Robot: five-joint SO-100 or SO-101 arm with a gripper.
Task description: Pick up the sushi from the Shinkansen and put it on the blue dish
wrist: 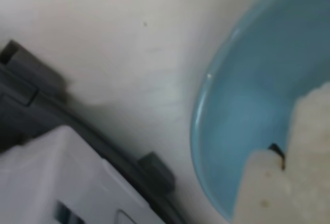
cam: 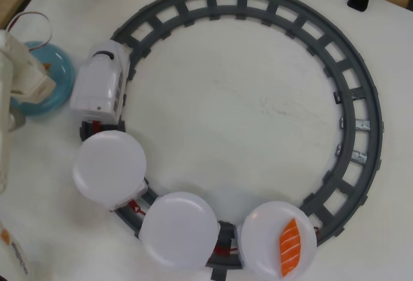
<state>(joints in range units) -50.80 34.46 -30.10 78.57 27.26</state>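
Placement looks to be the step in hand. In the overhead view the gripper (cam: 37, 79) hangs over the blue dish (cam: 57, 68) at the left edge of the table, just beside the nose of the Shinkansen (cam: 100, 87). The two white plates (cam: 110, 165) nearest the engine are bare. The last plate carries only an orange striped salmon piece (cam: 290, 247).

The wrist view shows a pale cream, grainy lump (wrist: 294, 177) in the lower right corner, over the inner slope of the dish (wrist: 242, 95). This is probably the sushi, carried at the gripper's tip and either just above the dish or resting on it. The blur does not settle which. The jaws cannot be made out in either view, so it cannot be told whether they are spread or pinching the piece.

The lump is cut off by the bottom and right edges of the wrist view. Its visible part rises from the bottom edge toward the upper right, but its true long axis and the way it points cannot be read. The overhead view hides it under the arm.

If the piece is held, the next move calls for a short descent toward the middle of the dish and then a release, well inside the rim (wrist: 198, 105) so that the piece does not slide off toward the track (wrist: 31, 90).
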